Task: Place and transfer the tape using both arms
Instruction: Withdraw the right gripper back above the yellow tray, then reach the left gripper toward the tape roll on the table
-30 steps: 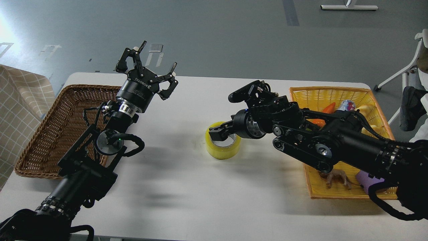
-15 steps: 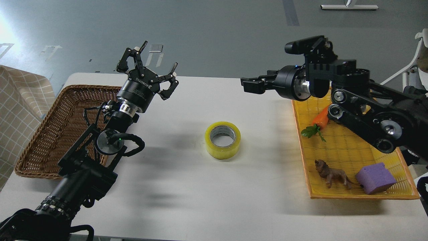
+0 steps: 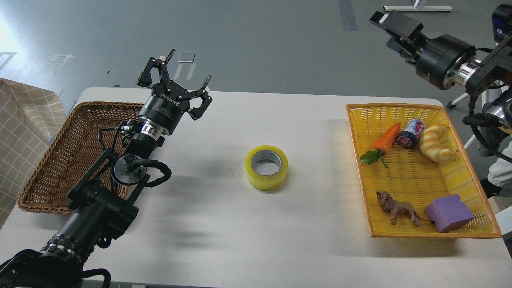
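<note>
Brightness: bright, even indoor light over the white table.
Glare: strong white patch on the grey floor at the far left.
Shadows: soft, grey; a faint one near the tape, a wider one under the near edge of the yellow basket, blurred streaks right of the left arm.
Sharpness: mostly clear; the right gripper looks slightly soft.

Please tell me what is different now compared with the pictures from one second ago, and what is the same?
The right gripper rose away to the upper right, off the table, uncovering the yellow basket. Whether its fingers are open now cannot be told. The tape stayed flat at the table's middle; the left gripper stayed open by the wicker basket.
</note>
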You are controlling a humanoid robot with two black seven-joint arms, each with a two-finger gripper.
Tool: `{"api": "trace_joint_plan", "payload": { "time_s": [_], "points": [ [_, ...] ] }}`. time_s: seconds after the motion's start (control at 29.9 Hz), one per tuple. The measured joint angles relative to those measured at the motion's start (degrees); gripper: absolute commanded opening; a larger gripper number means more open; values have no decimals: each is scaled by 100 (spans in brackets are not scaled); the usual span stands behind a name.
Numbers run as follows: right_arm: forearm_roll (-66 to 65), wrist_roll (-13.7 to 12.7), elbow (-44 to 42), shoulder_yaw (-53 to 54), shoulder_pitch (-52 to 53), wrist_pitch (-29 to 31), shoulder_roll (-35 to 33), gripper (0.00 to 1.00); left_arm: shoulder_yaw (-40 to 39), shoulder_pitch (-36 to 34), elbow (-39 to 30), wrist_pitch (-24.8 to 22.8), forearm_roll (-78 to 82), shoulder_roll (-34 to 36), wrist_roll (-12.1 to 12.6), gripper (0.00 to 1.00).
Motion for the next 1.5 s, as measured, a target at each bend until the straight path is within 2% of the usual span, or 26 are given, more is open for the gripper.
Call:
{"api": "trace_joint_plan", "payload": {
  "time_s": [0.2,0.37,0.9,1.3,1.5],
  "points": [
    [1571,4,-656,1086,-344,-2,294,96,0,-7,0,0,6,5,1,98],
    [2874,4,-1165,1592,-380,-2,587,100,5,-10,-105,0,8,45,15,98],
    [5166,-79,-1417,1565,-589,-1,1451,100,16,-15,-337,0,78,191,32,98],
    [5587,-96,-1398,1526,-724,1,1704,100,423,-134,-481,0,293,729,-38,98],
    [5588,-96,-1391,1526,-755,1,1746,100,437,-133,-930,0,1491,800,-103,98]
  ]
}}
